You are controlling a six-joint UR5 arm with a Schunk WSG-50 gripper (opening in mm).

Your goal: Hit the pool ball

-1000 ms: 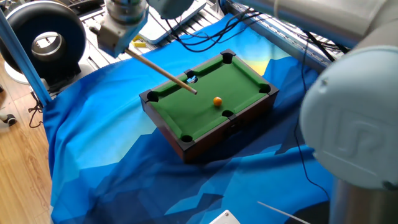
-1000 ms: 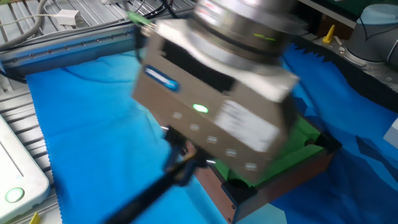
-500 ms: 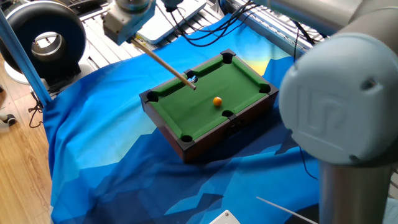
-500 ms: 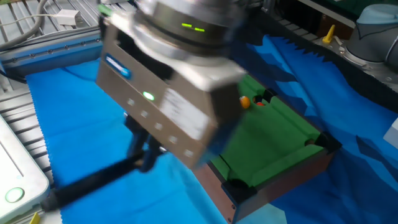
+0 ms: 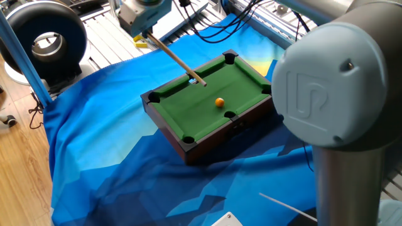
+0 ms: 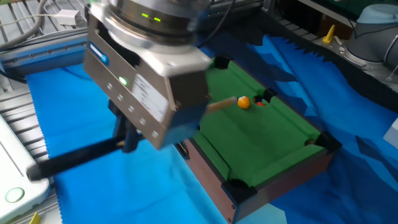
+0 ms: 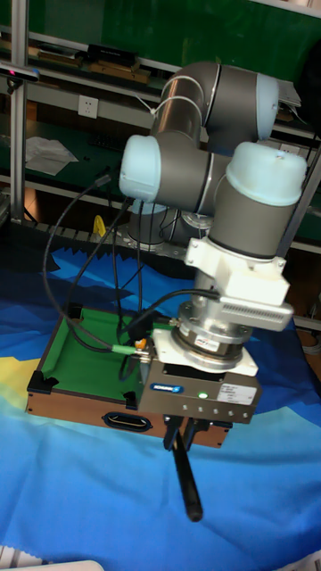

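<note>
Your gripper (image 5: 143, 39) sits at the upper left of one fixed view, jaws clamped on the cue stick (image 5: 178, 61), which slants down and to the right over the mini pool table (image 5: 188, 110). The cue's tip hangs above the green felt near the far rail, close to a middle pocket. The pool ball (image 5: 219, 102) rests on the felt near the centre of the frame, just beside the near rail's middle pocket, and apart from the cue tip. In the other fixed view the gripper body fills the upper left, and the ball (image 6: 243, 102) shows to its right with the pale cue end just beside it. The mini table stands on a blue cloth (image 5: 94, 157) covering your bench.
</note>
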